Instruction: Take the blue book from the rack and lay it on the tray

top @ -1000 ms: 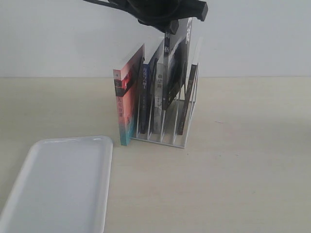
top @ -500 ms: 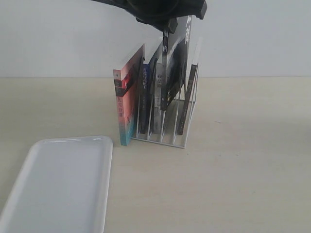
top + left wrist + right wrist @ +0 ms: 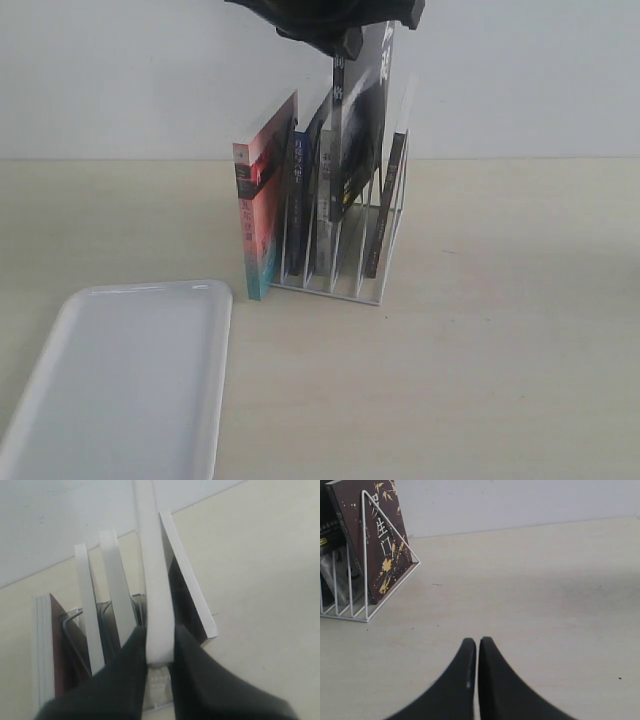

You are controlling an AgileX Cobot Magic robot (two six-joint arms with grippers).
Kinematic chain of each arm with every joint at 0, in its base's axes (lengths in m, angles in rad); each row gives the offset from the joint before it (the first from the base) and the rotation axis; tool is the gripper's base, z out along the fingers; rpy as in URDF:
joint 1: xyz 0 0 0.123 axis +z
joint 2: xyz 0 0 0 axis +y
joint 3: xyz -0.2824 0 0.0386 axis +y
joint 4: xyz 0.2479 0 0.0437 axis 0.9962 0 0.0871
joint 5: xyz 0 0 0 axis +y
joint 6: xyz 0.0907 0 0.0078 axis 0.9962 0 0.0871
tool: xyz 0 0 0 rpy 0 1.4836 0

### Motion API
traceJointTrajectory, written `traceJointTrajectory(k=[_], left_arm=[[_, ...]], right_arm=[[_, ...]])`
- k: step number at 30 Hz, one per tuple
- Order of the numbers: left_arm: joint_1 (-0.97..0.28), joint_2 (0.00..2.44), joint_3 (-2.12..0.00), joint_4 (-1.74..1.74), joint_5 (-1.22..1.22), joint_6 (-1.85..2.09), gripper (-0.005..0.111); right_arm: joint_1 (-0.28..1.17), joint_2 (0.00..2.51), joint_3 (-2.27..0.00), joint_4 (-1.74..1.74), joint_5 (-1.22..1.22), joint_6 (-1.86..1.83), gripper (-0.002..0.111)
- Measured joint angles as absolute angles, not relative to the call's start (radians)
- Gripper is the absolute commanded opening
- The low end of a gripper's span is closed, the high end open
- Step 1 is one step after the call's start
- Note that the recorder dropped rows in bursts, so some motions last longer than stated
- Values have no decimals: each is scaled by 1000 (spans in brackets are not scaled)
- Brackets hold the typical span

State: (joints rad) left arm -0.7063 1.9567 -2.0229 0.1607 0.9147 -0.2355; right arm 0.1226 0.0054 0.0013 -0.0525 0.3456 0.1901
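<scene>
The white wire rack [image 3: 385, 245] stands mid-table with several books. The blue book [image 3: 298, 185] sits upright in the rack's leftmost slot, showing its narrow blue spine. My left gripper [image 3: 349, 42] hangs above the rack, shut on a different, black-spined book [image 3: 362, 120] that is raised partway out of a middle slot. In the left wrist view the fingers [image 3: 131, 652] pinch that book's white page edge [image 3: 154, 580]. The white tray [image 3: 130, 380] lies at the front left with nothing on it. My right gripper [image 3: 477, 642] is shut on nothing, low over the table to the rack's right.
A thick pink-and-teal book [image 3: 262, 215] stands against the rack's left side. A brown book with gold leaves [image 3: 375, 540] leans in the rightmost slot of the rack [image 3: 365, 555]. A pale wall runs behind the table.
The left gripper has risen, pulling the black-spined book higher out of its slot. The blue book, rack and tray have stayed put.
</scene>
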Motion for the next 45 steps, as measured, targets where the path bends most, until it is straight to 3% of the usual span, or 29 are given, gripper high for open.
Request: traceJointTrajectory(k=[42,43,45], left_arm=[[-706,2111,-2023,157,867,-317,4],[-706,2111,-2023,157,867,-319,5],[-706,2111,-2023,145,871,-319,18]], right_arm=[[123,5,1,-52,346,190,1],[123,5,1,-52,346,190,1],[123,5,1,-52,346,190,1]])
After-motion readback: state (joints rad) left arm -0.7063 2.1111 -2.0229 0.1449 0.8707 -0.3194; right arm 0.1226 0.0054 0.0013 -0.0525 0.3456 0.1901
